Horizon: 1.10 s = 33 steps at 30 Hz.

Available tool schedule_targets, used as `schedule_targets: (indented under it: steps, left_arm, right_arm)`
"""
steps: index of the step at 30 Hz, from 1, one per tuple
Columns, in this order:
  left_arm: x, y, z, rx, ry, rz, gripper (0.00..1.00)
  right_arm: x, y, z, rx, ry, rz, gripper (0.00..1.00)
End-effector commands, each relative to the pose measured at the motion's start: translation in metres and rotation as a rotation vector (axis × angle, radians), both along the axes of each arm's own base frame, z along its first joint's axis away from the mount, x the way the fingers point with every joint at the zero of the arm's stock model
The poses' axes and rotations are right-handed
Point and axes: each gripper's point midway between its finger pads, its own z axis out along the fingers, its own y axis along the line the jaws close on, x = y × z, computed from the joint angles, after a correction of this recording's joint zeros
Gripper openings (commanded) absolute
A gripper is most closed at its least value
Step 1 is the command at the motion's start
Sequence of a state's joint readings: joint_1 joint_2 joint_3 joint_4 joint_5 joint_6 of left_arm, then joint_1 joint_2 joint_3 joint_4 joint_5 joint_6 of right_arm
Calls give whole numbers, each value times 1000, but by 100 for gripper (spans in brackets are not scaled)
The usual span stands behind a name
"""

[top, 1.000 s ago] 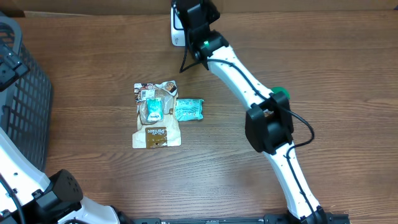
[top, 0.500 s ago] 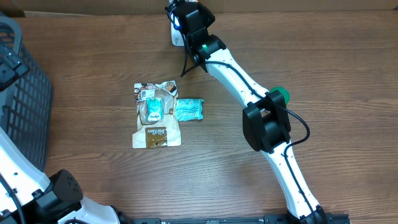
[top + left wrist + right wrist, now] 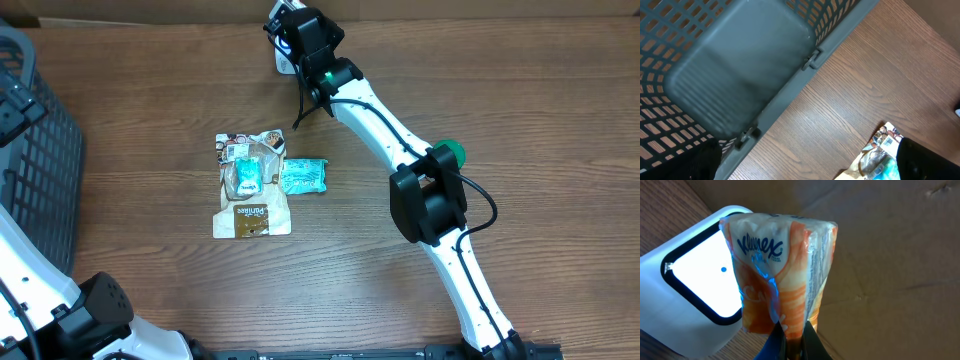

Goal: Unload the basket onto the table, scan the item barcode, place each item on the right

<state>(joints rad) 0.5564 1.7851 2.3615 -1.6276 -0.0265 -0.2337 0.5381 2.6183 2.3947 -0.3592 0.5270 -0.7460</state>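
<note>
While the wooden table fills most of the overhead view, a grey plastic basket stands at its left edge. The left gripper hangs above the basket's rim, fingers spread wide with nothing between them. The right arm reaches to the far edge, where a white scanner stands with its window lit. Near mid-table lie a brown snack bag and, just beside it, a small teal packet. The tissue pack is up in front of the scanner window, and the right gripper pinches its bottom seam, fingers pressed together on the film. The pack looks light, soft and crinkly, with a slippery wrap. Held by the seam it may sag or twist, so a hold across the padded body would probably keep the barcode steadier.
</note>
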Motion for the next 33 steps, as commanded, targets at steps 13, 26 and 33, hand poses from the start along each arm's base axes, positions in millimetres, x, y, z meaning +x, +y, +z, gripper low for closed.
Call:
schedule_targets:
  steps: [13,26,33]
  left_arm:
    - [0,-1,0,-4,-4,6,99]
    - [0,-1,1,-4,-5,6,100]
    - [0,-1,1,-4,-5,6,99]
  right_arm:
    - [1,-5,-6,-37,0,-17,4]
    - [-48,33,96,475,108,81,4]
    - [-129,3,197,950,296,-97,4]
